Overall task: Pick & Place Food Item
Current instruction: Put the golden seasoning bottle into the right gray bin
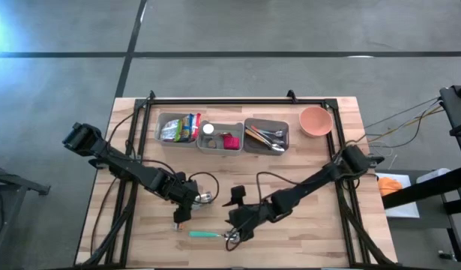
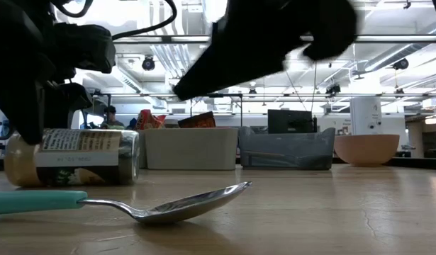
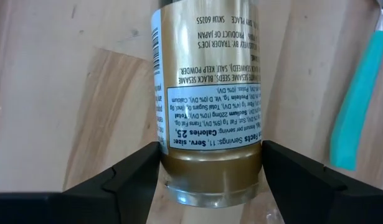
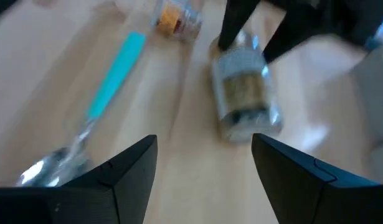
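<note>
A glass jar (image 3: 210,93) with a gold label lies on its side on the wooden table (image 1: 312,232), left of centre; it also shows in the low view (image 2: 72,156). My left gripper (image 3: 210,155) is shut on it. A spoon (image 1: 208,235) with a teal handle (image 4: 113,87) lies flat near the table's front edge. Just above the spoon's bowl end, my right gripper (image 4: 203,146) hovers open, with nothing between its fingers. In the high view it is at the table's middle front (image 1: 236,229). My left gripper pinches the jar between its two fingers, one on each long side (image 3: 163,158) near one end of the jar. The fingers slant steeply down from above and lie across the jar. The jar lies level, on its side, with its underside on the table.
Along the far edge stand three grey bins: one with snack packets (image 1: 178,129), a middle one (image 1: 221,138) and one with utensils (image 1: 266,137). A pink bowl (image 1: 315,121) stands to their right. A small bottle (image 1: 179,219) lies left of the spoon.
</note>
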### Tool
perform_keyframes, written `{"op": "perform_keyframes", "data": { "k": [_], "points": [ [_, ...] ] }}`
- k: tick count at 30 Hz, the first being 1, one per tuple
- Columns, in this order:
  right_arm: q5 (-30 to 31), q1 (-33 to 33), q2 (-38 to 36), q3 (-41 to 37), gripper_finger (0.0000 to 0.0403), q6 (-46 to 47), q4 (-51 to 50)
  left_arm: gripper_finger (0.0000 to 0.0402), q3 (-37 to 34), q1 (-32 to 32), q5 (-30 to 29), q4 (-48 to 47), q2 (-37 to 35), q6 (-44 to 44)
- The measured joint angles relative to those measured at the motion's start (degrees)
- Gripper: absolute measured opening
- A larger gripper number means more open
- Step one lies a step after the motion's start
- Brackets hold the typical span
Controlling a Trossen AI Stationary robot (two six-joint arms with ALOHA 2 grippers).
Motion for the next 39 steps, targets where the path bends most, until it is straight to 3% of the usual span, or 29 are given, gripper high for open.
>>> {"op": "perform_keyframes", "data": {
  "k": [3,12,21,39],
  "points": [
    [3.67,-0.45,3.19,3.0,0.026,-5.26,0.11,0.0276,-0.07,-0.01,0.06,0.54,0.0,0.02],
    [6.4,-1.51,9.26,11.36,0.026,-10.65,-1.2,0.0276,-0.15,0.15,-0.46,7.35,0.04,1.63],
    [6.51,-2.39,8.89,11.59,0.026,-8.43,-2.04,0.0276,-1.08,0.96,-1.06,12.07,0.07,3.19],
    [-2.57,-4.06,9.11,11.28,0.026,-2.81,-3.39,0.0276,-1.7,1.46,-1.34,13.11,0.07,4.28]
  ]
}}
